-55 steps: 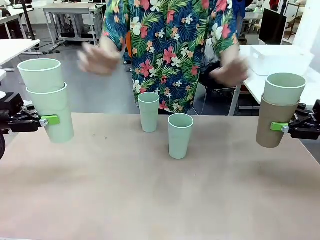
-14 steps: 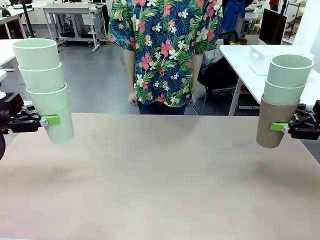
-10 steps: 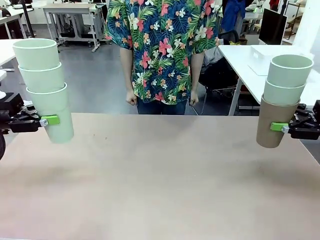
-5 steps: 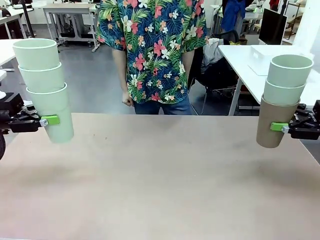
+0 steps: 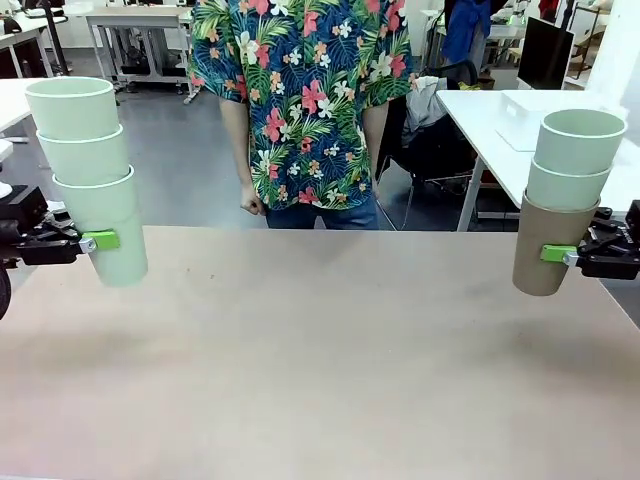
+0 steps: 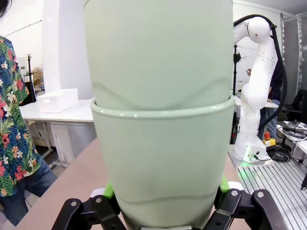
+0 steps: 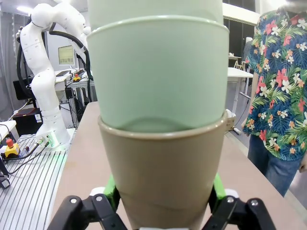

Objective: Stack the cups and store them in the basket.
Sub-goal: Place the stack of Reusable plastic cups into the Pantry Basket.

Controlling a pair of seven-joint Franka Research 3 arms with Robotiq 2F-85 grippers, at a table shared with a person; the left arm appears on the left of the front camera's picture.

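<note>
3 stacked cups (image 5: 88,170) hide the left hand's (image 5: 112,242) far finger

Bright, even indoor light fell from overhead in the front view, with no glare, and the table (image 5: 320,380) bore only faint, soft-edged shadows beneath the held cups (image 5: 95,180). In both wrist views the wide lens bowed the edges and swelled the cups close to it. Their matte walls were smoothly lit with slight shading toward the sides, and the room behind was fairly sharp.
</note>
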